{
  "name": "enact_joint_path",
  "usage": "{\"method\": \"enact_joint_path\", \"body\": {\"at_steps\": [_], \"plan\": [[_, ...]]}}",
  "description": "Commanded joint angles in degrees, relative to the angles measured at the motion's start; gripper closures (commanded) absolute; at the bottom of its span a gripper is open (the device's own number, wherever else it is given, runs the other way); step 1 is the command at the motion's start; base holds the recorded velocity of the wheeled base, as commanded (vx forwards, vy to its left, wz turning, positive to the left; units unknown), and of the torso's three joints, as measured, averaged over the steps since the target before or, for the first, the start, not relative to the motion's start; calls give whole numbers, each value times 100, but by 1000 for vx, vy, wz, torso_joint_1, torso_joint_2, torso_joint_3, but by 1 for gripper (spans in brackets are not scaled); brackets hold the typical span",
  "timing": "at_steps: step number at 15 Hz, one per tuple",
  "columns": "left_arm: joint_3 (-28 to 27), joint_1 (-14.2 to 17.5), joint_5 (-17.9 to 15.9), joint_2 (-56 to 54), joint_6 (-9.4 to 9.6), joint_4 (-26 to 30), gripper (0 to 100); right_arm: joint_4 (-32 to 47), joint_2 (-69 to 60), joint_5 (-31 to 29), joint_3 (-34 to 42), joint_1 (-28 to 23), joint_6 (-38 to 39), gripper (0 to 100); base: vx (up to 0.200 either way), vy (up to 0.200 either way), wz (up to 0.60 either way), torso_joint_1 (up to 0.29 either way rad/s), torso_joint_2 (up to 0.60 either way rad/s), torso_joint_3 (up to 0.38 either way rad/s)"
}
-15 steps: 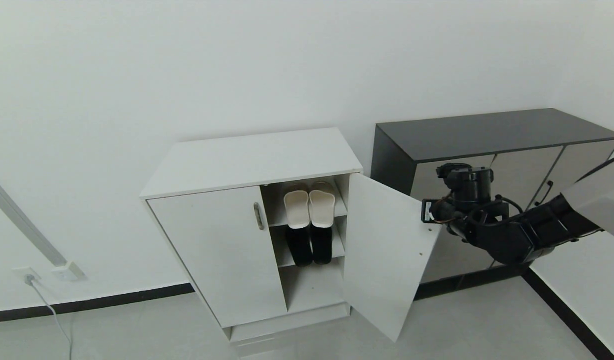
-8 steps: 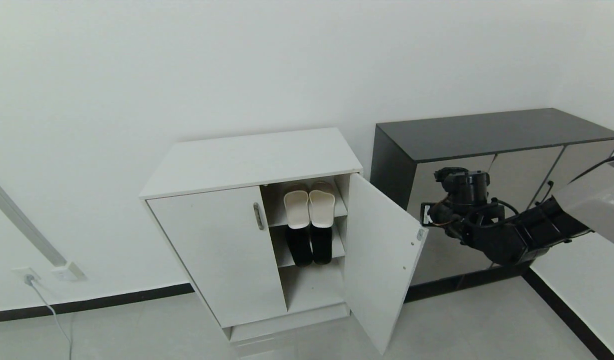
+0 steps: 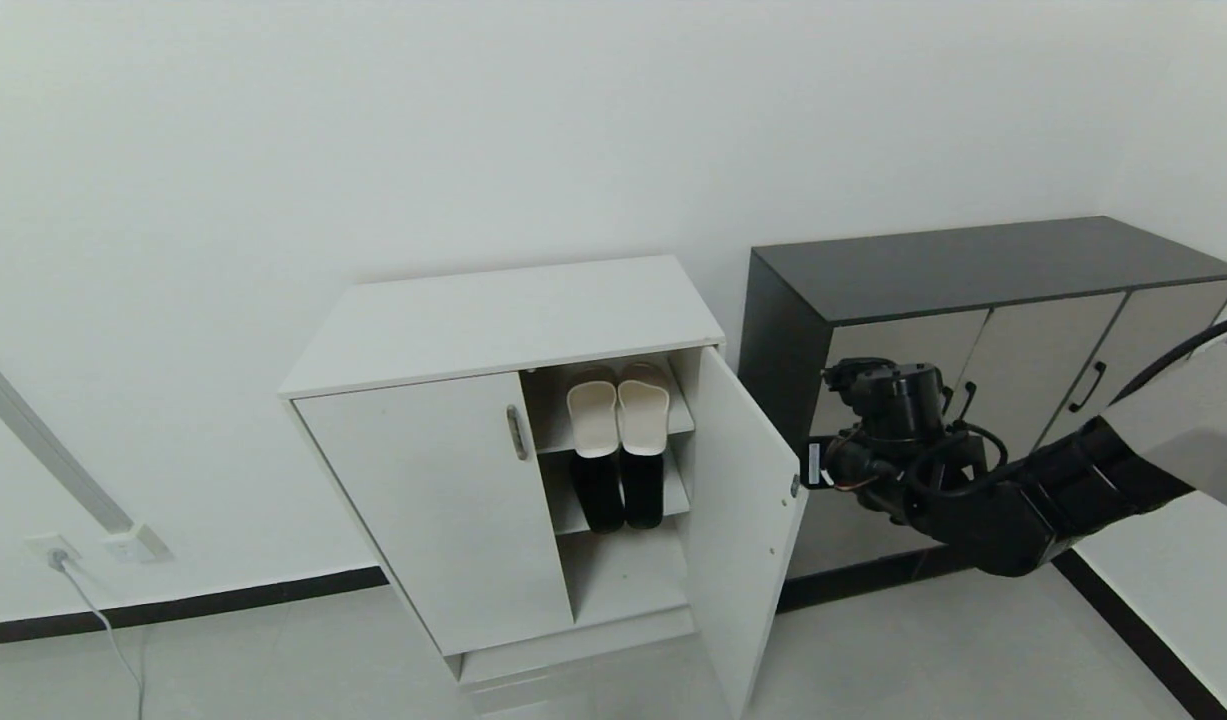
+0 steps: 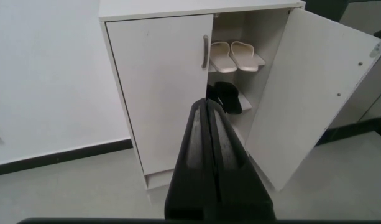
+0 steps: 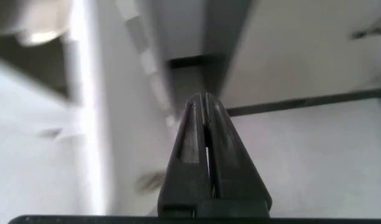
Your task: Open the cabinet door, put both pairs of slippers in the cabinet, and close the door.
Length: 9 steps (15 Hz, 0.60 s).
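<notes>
Door [image 3: 748,520] stands ajar, closed right hand [image 3: 811,466] beside its edge.

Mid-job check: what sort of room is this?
Likely a home-style entryway or a mock-up of one: a white shoe cabinet with white slippers and black slippers on its shelves, a dark sideboard beside it, and a wall socket low on the bare wall.

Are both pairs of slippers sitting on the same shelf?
No, the white pair lies on the upper shelf and the black pair on the shelf below.
</notes>
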Motion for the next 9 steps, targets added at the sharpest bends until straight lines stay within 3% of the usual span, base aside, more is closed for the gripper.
{"method": "enact_joint_path", "body": {"at_steps": [1,5,9], "plan": [[0,1,1,-1,3,4,100,21,-142,34,140,282,81,100,0,0,0,0,0,0],[0,1,1,-1,-6,-5,100,30,-696,825,641,836,353,100,0,0,0,0,0,0],[0,1,1,-1,-6,4,100,-31,-1030,1115,993,1126,362,100,0,0,0,0,0,0]]}}
